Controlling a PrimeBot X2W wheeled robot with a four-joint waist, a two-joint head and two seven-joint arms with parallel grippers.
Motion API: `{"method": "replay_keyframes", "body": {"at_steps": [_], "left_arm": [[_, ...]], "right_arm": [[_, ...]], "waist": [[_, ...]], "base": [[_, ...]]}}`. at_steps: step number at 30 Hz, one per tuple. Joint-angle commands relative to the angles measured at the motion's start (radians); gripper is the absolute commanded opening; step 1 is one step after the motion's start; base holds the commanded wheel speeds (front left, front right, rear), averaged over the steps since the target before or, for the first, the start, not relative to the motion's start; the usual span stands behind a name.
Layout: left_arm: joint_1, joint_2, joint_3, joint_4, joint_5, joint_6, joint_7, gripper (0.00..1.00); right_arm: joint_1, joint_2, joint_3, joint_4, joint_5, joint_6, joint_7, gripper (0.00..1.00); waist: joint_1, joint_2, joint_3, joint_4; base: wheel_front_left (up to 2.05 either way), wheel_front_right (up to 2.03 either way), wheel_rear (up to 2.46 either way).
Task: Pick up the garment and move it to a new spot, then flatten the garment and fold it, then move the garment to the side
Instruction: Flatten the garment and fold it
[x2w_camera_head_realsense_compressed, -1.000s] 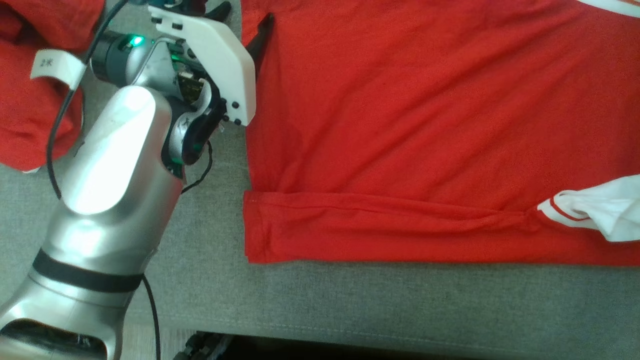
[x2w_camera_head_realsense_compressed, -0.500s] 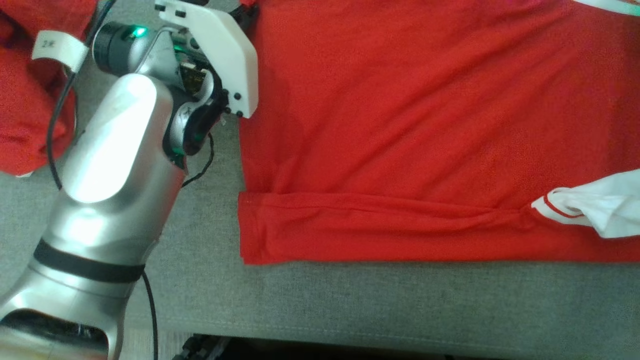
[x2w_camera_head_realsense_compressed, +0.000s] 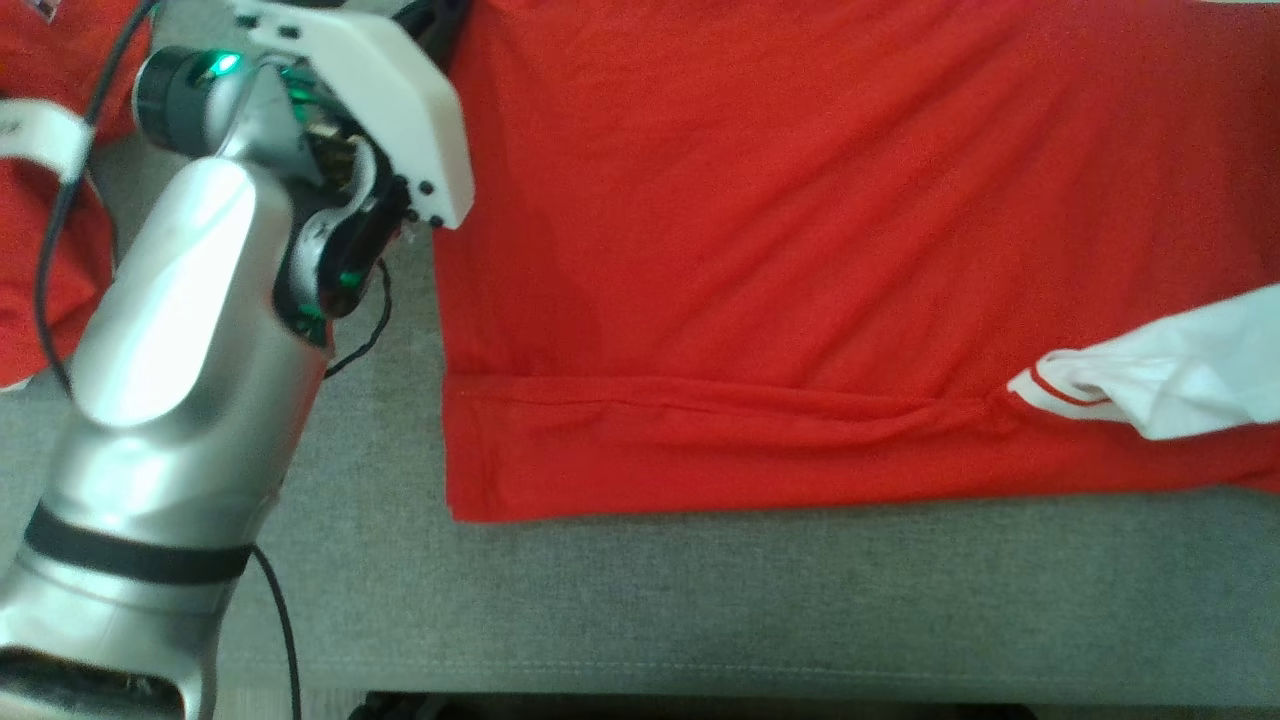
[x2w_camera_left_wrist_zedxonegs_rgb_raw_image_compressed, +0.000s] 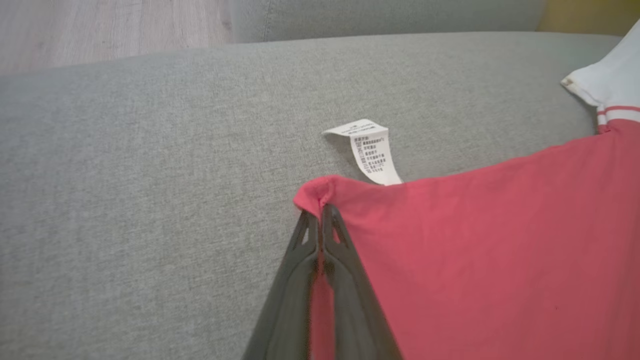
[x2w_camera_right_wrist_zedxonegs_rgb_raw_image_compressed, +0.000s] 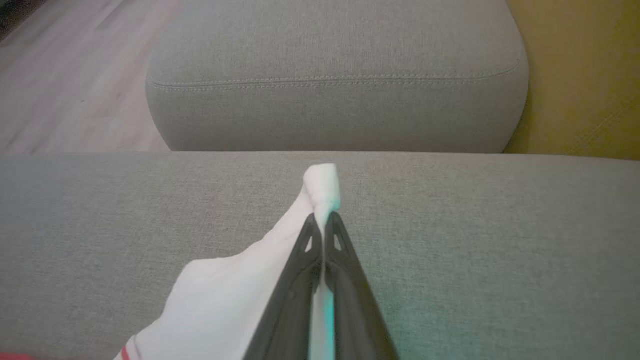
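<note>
Gripping the shirt (x2w_camera_head_realsense_compressed: 800, 200) corner (left claw (x2w_camera_left_wrist_zedxonegs_rgb_raw_image_compressed: 320, 215)) and sleeve (x2w_camera_right_wrist_zedxonegs_rgb_raw_image_compressed: 225, 295) (right claw (x2w_camera_right_wrist_zedxonegs_rgb_raw_image_compressed: 325, 222)), I am judging it flattened, folded only at six o'clock; moving aside is remaining.

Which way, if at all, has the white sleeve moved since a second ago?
Not at all: the sleeve has kept its distance from the couch seam; the shift up and left in the view is the camera's.

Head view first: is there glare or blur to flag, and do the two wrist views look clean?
Head view: hard glare on the silver forearm, whole frame slightly soft. Left wrist view: garment reads pinker than in the head view, care label crisp, left pincer blurs toward the lens. Right wrist view: teal glow low inside the right pincer, white sleeve nearly blown out.
</note>
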Motion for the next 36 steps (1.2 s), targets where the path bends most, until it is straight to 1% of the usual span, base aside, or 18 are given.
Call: {"method": "replay_keyframes", "body": {"at_steps": [1,6,11,17,19,27,32,36], "left_arm": [[0.003,0.049,0.051,-0.054,-0.010,0.009,-0.012,0.00],[0.056,0.065,0.078,-0.127,-0.031,0.027,-0.032,0.00],[0.124,0.074,0.105,-0.203,-0.053,0.049,-0.059,0.00],[0.223,0.091,0.140,-0.273,-0.079,0.071,-0.093,0.00],[0.267,0.093,0.148,-0.291,-0.093,0.078,-0.105,0.00],[0.331,0.089,0.160,-0.302,-0.119,0.082,-0.133,0.00],[0.360,0.091,0.163,-0.294,-0.125,0.081,-0.152,0.00],[0.383,0.096,0.168,-0.299,-0.130,0.082,-0.161,0.00]], "right_arm": [[0.007,-0.014,0.014,-0.062,0.023,0.008,-0.009,0.00],[0.081,-0.055,0.069,-0.161,0.089,0.008,-0.009,0.00],[0.197,-0.108,0.105,-0.289,0.153,0.008,-0.001,0.00],[0.351,-0.168,0.100,-0.431,0.200,0.008,0.022,0.00],[0.416,-0.183,0.078,-0.490,0.212,0.008,0.032,0.00],[0.560,-0.178,0.007,-0.620,0.213,0.008,0.061,0.00],[0.649,-0.166,-0.001,-0.683,0.197,0.008,0.078,0.00],[0.685,-0.162,-0.005,-0.712,0.185,0.008,0.092,0.00]], "waist": [[0.0000,0.0000,-0.012,-0.012],[0.0000,0.0000,-0.038,-0.032],[0.0000,0.0000,-0.065,-0.043],[0.0000,0.0000,-0.102,-0.054],[0.0000,0.0000,-0.115,-0.059],[0.0000,0.0000,-0.132,-0.065],[0.0000,0.0000,-0.137,-0.072],[0.0000,0.0000,-0.139,-0.078]], "base": [[0.00,0.00,0.00],[0.00,0.00,0.00],[0.00,0.00,0.00],[0.00,0.00,0.00],[0.00,0.00,0.00],[0.00,0.00,0.00],[0.00,0.00,0.00],[0.00,0.00,0.00]]}}
